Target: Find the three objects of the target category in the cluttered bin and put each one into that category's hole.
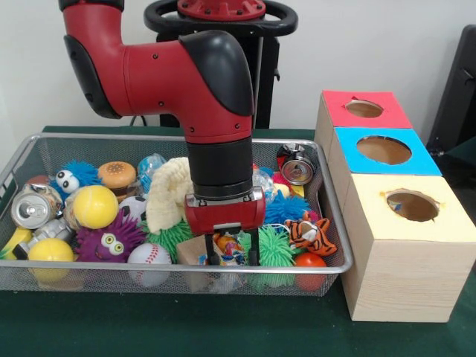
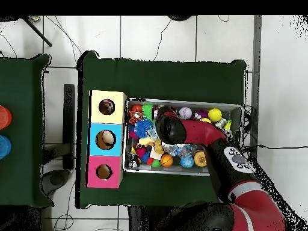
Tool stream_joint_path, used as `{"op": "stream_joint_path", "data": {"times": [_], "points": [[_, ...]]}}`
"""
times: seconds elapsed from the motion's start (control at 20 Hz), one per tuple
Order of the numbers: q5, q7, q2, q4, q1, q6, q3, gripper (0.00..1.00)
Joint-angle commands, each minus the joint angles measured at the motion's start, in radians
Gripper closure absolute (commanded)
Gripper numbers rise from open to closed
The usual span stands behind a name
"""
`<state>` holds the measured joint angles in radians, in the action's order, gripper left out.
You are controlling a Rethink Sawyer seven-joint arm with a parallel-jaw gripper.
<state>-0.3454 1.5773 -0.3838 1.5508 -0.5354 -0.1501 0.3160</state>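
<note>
The wire mesh bin (image 1: 171,136) holds a heap of toys; it also shows in the overhead view (image 2: 180,101). My gripper (image 1: 232,256) is down inside the bin near its front rim. A crumpled, colourfully printed plastic wrapper sits right under it, within its reach. In the overhead view the arm's wrist (image 2: 168,129) hides the gripper and that wrapper.
A row of boxes stands beside the bin with a red hole (image 1: 364,108), a blue hole (image 1: 384,149) and a yellow hole (image 1: 412,205). A cream waffle cloth (image 1: 169,192), wood block (image 1: 192,251), green spiky ball (image 1: 275,249) and tiger toy (image 1: 309,232) crowd the gripper.
</note>
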Motion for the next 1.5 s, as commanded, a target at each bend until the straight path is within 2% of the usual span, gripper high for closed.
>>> {"op": "stream_joint_path", "data": {"times": [0.05,0.45,0.75,0.8,1.5], "points": [[-0.044,0.062,0.034,0.040,-0.047,-0.007,0.024,0.00],[-0.054,0.079,0.041,0.051,-0.061,0.040,0.027,0.00],[-0.067,0.076,0.037,0.042,-0.039,0.049,0.003,0.00],[-0.063,0.079,0.037,0.041,-0.036,0.046,-0.001,1.00],[-0.051,0.087,0.024,0.045,-0.035,0.032,0.007,1.00]]}}
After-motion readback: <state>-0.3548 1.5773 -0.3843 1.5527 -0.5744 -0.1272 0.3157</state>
